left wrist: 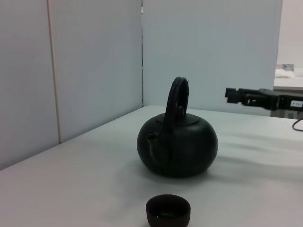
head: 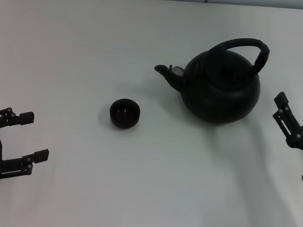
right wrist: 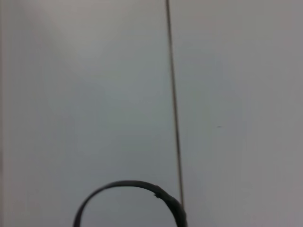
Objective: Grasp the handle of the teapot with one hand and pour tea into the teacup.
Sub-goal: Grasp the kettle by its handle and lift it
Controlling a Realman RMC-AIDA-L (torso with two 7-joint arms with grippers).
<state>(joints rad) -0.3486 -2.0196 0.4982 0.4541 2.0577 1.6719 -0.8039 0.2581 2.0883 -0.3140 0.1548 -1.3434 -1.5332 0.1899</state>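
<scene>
Note that the teapot (head: 220, 89) stands upright on the white table (head: 128, 190), toward the robot's right, with its short curved spout (head: 168, 73) aimed at the teacup (head: 124, 113), which sits near the spout but apart from it on the left-hand side. This layout appears chosen so that a simple tilt of the pot toward the left would carry the stream into the cup. The handle (head: 248, 48) arches over the top of the pot as a thick black bail loop; in the left wrist view it is seen nearly edge-on and shows ridged strands. The pot body is round, squat and matte black; the cup is a small black handleless bowl with a plain rim. The right hand (head: 302, 111) hangs just beside the pot on its right, fingers spread and holding nothing; from here you would judge it the arm best placed to take the handle. The left hand (head: 20, 139) rests low at the near left, well apart from the cup, released and empty.
</scene>
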